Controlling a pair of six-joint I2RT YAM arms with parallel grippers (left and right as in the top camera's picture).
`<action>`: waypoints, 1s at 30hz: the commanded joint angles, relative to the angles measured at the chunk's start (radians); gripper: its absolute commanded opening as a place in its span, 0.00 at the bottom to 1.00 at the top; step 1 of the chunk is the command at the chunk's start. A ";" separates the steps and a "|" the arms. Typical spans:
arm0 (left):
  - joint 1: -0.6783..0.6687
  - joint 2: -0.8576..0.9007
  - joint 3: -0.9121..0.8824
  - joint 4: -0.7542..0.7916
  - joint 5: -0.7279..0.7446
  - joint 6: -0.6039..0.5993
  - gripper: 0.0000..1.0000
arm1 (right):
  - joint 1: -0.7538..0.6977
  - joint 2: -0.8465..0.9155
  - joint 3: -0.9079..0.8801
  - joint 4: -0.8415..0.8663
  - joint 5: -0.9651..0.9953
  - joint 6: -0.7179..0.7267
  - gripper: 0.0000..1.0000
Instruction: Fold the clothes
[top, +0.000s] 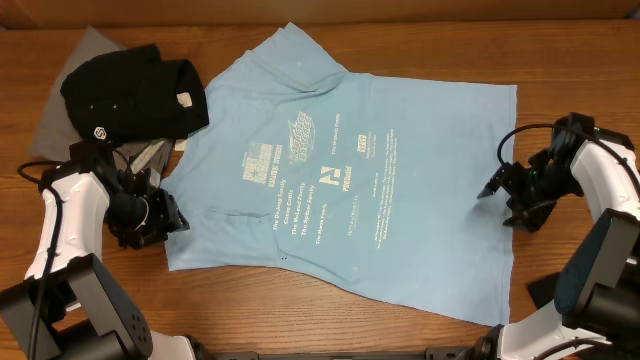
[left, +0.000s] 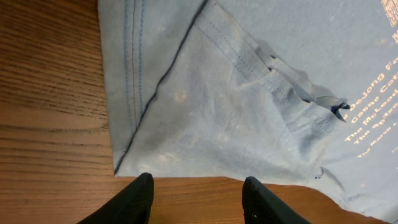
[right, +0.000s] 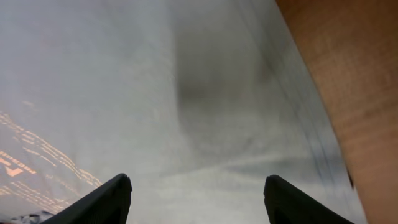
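Blue T-shirt (top: 350, 170) on table (top: 420, 50); left gripper (left: 198, 180) and right gripper (right: 198, 179) apart, empty

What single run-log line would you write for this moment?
light blue T-shirt: spread flat, print up | left gripper: open, beside shirt edge | right gripper: open, above shirt

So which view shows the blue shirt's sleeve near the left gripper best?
Left wrist: the sleeve fills the frame, seams and edge sharp. Overhead shows it small beside the left gripper. Right wrist shows only the shirt body.

Grey shirt (top: 48, 125) half-hidden under black shirt (top: 130, 90)
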 joint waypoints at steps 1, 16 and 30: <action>-0.004 -0.012 0.004 0.006 0.018 0.030 0.49 | -0.013 -0.014 -0.005 -0.027 0.019 0.023 0.71; -0.006 -0.012 0.004 0.018 0.084 0.052 0.34 | -0.002 -0.026 -0.005 0.548 -0.023 0.180 0.21; -0.093 -0.012 0.004 0.034 0.145 0.072 0.35 | 0.034 0.292 -0.002 1.034 -0.039 0.254 0.05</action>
